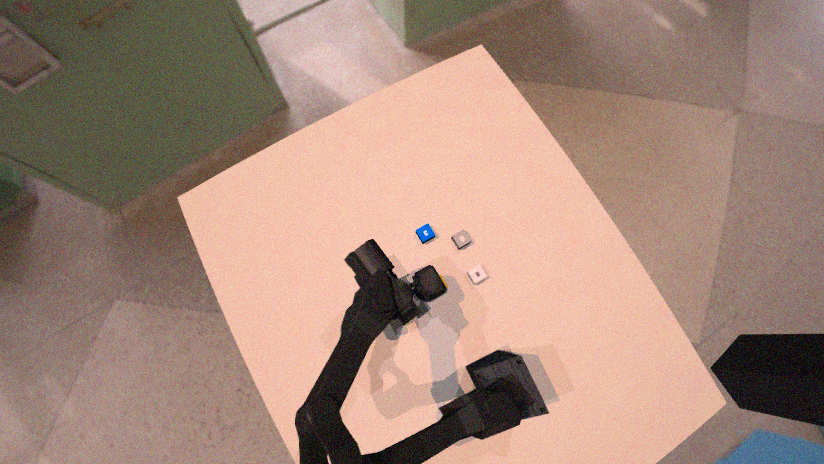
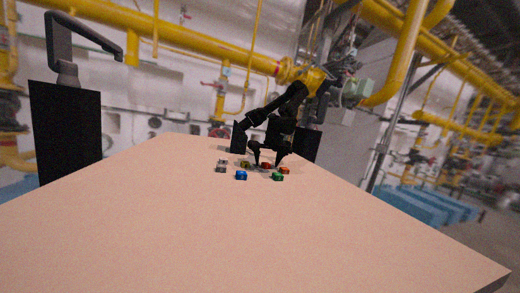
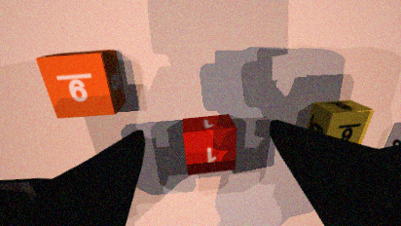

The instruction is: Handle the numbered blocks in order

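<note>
The gripper (image 2: 267, 165) (image 3: 208, 131) was wide open and it held nothing. The red block (image 2: 265, 165) (image 3: 210, 146) was on the table (image 1: 322, 190) (image 2: 233, 225) (image 3: 175, 24), between the two fingers, with space at both sides.

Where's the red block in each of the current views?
Top: not visible; the arm covers that area.
Exterior: the red block is just right of centre, between the fingers.
Wrist: lower middle, between the open fingers.
Shared landmark: the gripper.
</note>
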You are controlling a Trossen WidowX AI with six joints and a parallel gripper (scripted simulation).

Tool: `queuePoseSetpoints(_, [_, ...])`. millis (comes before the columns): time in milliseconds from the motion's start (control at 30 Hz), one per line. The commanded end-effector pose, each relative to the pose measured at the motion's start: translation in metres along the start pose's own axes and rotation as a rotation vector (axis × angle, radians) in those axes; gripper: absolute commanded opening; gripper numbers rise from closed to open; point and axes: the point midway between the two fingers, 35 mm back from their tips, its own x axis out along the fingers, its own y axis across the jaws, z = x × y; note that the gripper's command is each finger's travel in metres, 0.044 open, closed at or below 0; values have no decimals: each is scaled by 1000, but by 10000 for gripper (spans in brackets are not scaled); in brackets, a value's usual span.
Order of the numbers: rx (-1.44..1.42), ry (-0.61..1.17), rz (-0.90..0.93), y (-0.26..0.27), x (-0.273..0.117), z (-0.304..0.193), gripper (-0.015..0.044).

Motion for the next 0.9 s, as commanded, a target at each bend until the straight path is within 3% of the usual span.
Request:
queuePoseSetpoints(0, [-2, -5, -4, -1, -17, 2, 400])
queuePoseSetpoints(167, [-2, -5, -4, 0, -35, 1, 400])
queuePoseSetpoints(233, [-2, -5, -7, -1, -45, 3, 348])
queuePoseSetpoints(400, [-2, -4, -8, -1, -113, 1, 216])
queuePoseSetpoints(533, [-2, -4, -8, -1, -116, 1, 120])
queuePoseSetpoints(867, [-3, -4, -7, 0, -116, 5, 120])
